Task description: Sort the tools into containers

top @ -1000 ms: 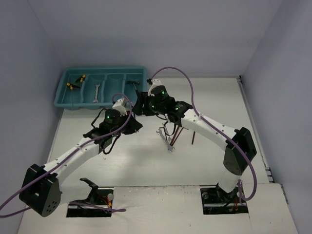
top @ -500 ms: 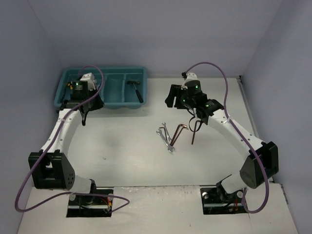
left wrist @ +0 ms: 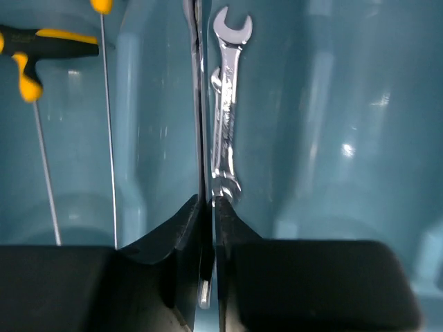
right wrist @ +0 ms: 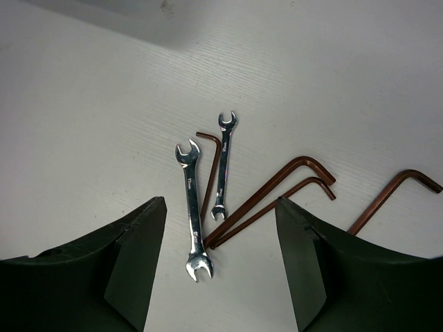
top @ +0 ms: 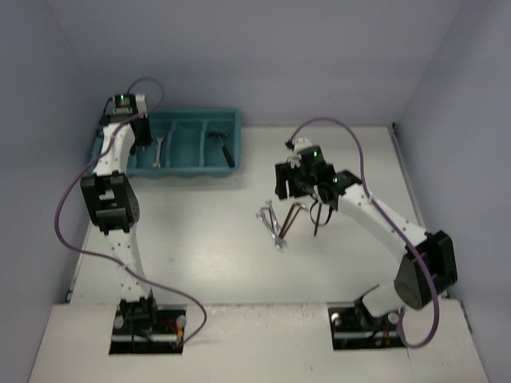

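Left wrist: left gripper (left wrist: 209, 202) pinches wrench (left wrist: 196, 83) edge-on over tray (left wrist: 332, 104). Right gripper (right wrist: 220, 207) gapes above keys (right wrist: 263, 193). They're tangled with loose wrenches (right wrist: 194, 221), so double-grab risk.

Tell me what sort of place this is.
Probably a robot test cell: a white table boxed in by plain walls, a left arm and right arm bolted at its near edge, a teal tray and loose wrenches.

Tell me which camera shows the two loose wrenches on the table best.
Right wrist. It shows the longer wrench and the shorter wrench large and sharp, lying among the dark red hex keys. The top external view shows them only as small silver slivers. The left wrist view does not show them.
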`<move>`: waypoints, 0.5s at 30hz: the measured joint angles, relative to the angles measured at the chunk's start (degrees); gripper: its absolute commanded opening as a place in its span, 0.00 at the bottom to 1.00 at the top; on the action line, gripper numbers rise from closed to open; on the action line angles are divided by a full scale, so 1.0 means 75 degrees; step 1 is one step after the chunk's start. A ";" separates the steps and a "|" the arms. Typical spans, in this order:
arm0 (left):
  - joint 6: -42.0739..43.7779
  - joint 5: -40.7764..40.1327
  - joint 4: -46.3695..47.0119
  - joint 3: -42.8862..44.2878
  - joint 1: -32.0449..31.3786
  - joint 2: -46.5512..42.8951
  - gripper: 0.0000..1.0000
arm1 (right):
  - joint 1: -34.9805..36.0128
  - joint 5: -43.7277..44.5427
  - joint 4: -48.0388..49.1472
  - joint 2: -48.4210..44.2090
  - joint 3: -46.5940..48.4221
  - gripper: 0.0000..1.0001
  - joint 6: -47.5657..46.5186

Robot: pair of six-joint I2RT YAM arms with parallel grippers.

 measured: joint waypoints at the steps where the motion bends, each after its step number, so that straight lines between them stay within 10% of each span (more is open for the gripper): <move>1: 0.0052 -0.0047 -0.0013 0.0188 -0.0005 0.0212 0.34 | 0.0018 0.0001 -0.0032 0.0000 0.0000 0.61 -0.0054; 15: -0.0134 -0.0488 -0.0359 0.0155 -0.0179 0.0045 0.65 | 0.1213 0.0586 -0.0442 0.1263 0.0154 0.44 -0.0606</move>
